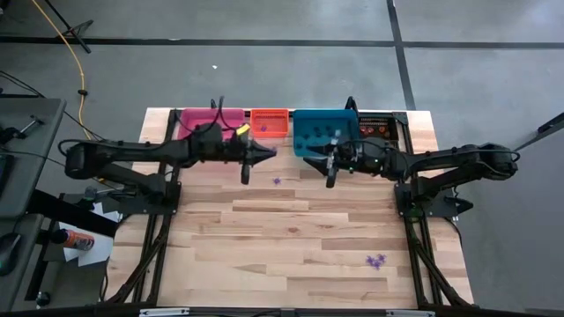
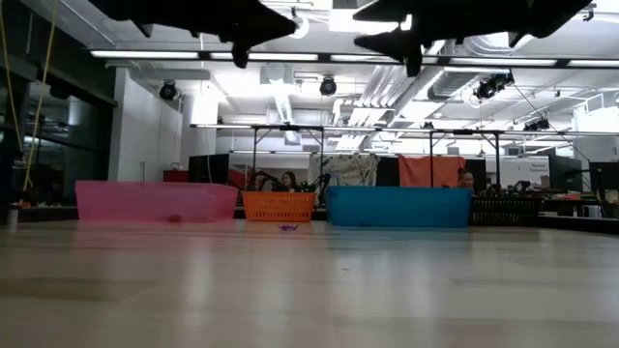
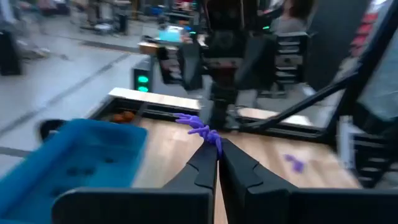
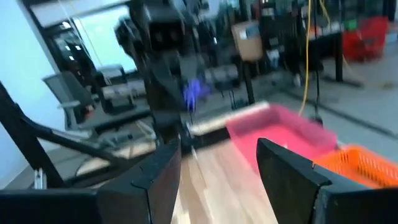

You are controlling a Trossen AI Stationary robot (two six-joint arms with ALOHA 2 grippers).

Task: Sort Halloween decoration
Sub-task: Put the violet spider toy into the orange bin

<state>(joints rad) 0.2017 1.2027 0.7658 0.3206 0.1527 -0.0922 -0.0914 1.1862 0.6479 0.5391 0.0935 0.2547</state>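
Four bins in a row at the table's (image 1: 264, 238) far edge: pink bin (image 1: 196, 118), orange bin (image 1: 270, 121), blue bin (image 1: 322, 132), black bin (image 1: 384, 126).

Starting at the left: left arm stretched level across from its base, wrist raised well off the wood. Left gripper (image 3: 217, 152) clamped tight on one purple trinket (image 3: 200, 129) — a small leggy thing pinched at the very fingertips, most of it poking out past them. Seen from above, hanging just in front of the orange bin, near its right corner.

Judged from that: carrying step, drop not yet made. To do it well:
- Bring the tips fully over the chosen bin's opening before parting them.
- Lower a little to prevent a bounce off the rim.
- Open cleanly, and keep clear of the other arm close by.
- Shallow grip, so no jerks.

Just nearer on the wood, a second purple trinket (image 1: 277, 181), lying loose.

Further right: right arm reaching in level from its own side. Right gripper (image 4: 217, 163) half open, holding nothing, poised before the blue bin and facing the left one.

Far right, toward the near edge — a purple cluster (image 1: 377, 261), well apart from both arms.
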